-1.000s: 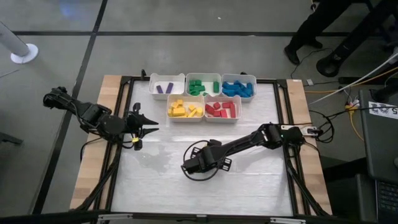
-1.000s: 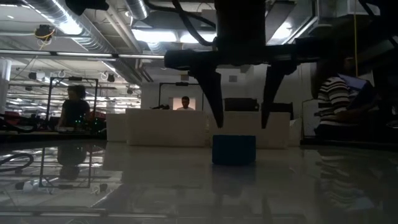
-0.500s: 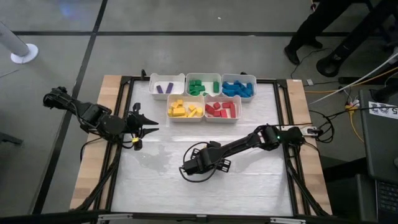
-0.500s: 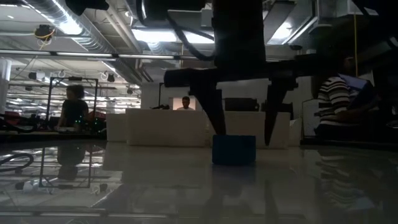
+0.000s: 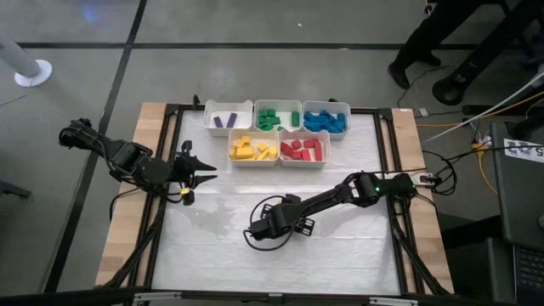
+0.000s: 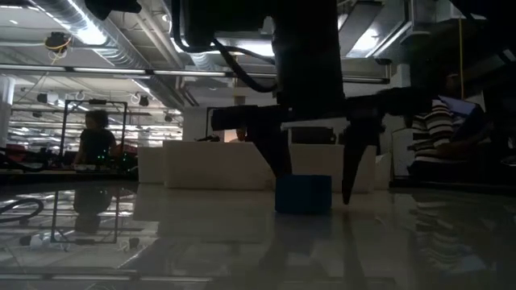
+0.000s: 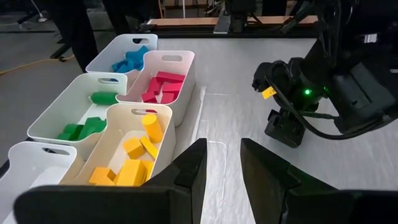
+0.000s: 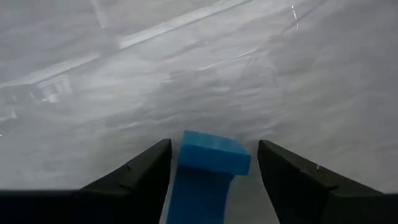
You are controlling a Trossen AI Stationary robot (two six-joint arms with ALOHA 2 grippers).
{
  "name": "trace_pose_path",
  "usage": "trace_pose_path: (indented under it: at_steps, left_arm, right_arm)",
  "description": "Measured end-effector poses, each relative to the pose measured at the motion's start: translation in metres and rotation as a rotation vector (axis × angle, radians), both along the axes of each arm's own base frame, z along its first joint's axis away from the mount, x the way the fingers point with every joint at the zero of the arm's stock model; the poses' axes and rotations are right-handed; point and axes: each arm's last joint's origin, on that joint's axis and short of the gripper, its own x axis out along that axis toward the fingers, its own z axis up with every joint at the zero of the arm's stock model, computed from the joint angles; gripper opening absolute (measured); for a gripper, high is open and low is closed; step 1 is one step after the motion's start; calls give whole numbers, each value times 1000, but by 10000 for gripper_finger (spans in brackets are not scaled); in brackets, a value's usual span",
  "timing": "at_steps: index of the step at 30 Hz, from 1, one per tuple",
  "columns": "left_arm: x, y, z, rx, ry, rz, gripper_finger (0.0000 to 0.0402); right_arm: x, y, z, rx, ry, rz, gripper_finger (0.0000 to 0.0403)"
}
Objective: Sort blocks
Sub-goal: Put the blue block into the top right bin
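Observation:
A blue block (image 6: 303, 194) (image 8: 211, 165) rests flat on the white table top, alone near the table's middle. My right gripper (image 5: 262, 234) (image 6: 315, 187) points down over it, open, one finger on each side of the block. One finger stands close by the block's side; I cannot tell whether it touches. In the high view the gripper hides the block. My left gripper (image 5: 208, 172) (image 7: 222, 146) waits above the table's left part, with a narrow gap between its fingers and nothing in it.
Five white bins stand at the table's far edge: purple blocks (image 5: 228, 117), green (image 5: 278, 116) and blue (image 5: 325, 117) in the back row, yellow (image 5: 253, 148) and red (image 5: 304, 148) in front. People sit in the room beyond the table.
My right gripper has come down over the blue block, so that its fingertips now reach beside the block's sides near the table. The block has stayed where it was.

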Motion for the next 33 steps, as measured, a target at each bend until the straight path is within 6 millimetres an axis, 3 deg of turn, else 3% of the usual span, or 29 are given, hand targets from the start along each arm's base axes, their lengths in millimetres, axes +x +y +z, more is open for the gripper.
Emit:
trace_pose_path:
  at_steps: [8, 18, 24, 33]
  left_arm:
    - [0, 0, 0, 0, 0, 0, 86]
    - [0, 0, 0, 0, 0, 0, 86]
    - [0, 0, 1, -7, -15, 0, 86]
    - [-8, 4, 7, -27, -56, 0, 86]
  right_arm:
    - [2, 1, 0, 2, -27, 4, 129]
    - [9, -1, 8, 16, -65, 26, 128]
    - [11, -17, 43, -12, -16, 118, 131]
    - [10, -75, 109, -116, -61, 337, 133]
